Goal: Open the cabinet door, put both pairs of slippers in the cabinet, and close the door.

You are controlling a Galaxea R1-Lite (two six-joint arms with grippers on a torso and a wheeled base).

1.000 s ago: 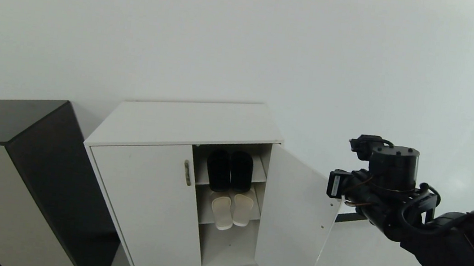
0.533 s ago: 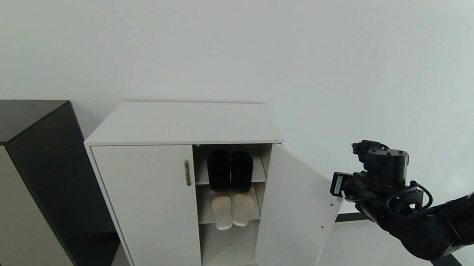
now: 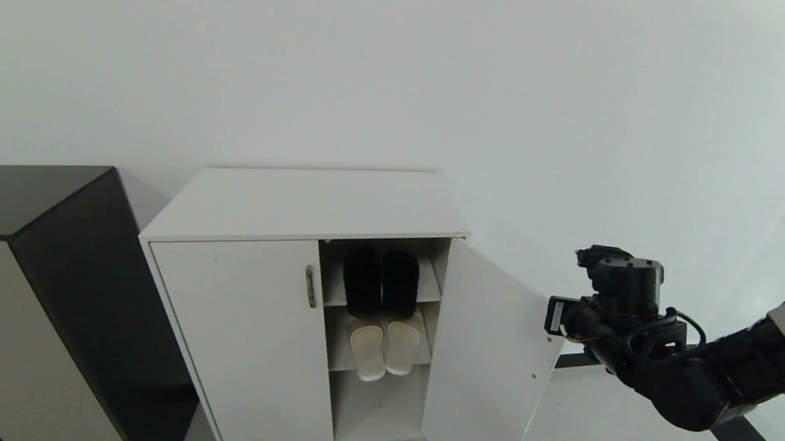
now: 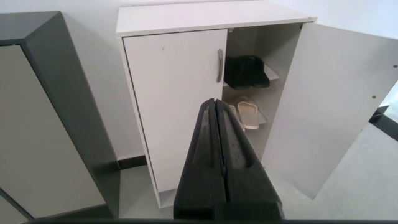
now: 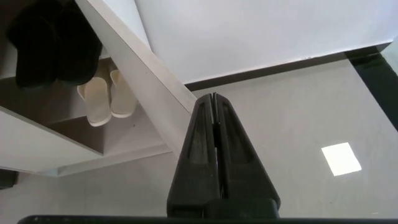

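A: One job remains, I reckon. The cabinet (image 3: 305, 202) has its right door (image 3: 489, 352) standing wide open.
B: How will that door handle?
A: Probably a stiff, light panel on hinges. A gentle push on its outer face near the free edge should swing it.
B: And the slippers?
A: Black slippers (image 3: 381, 283) lie on the upper shelf (image 3: 432, 291), white slippers (image 3: 384, 347) on the middle shelf (image 3: 338, 355).
B: Hands?
A: Right hand (image 5: 214, 99), closed and empty, just beside the door's free edge. Left hand (image 4: 216, 102) is closed too, in front of the cabinet.

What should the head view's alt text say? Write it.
A white cabinet stands with its right door open, black slippers shelved above white slippers inside. The right gripper hangs beside the door's outer edge.
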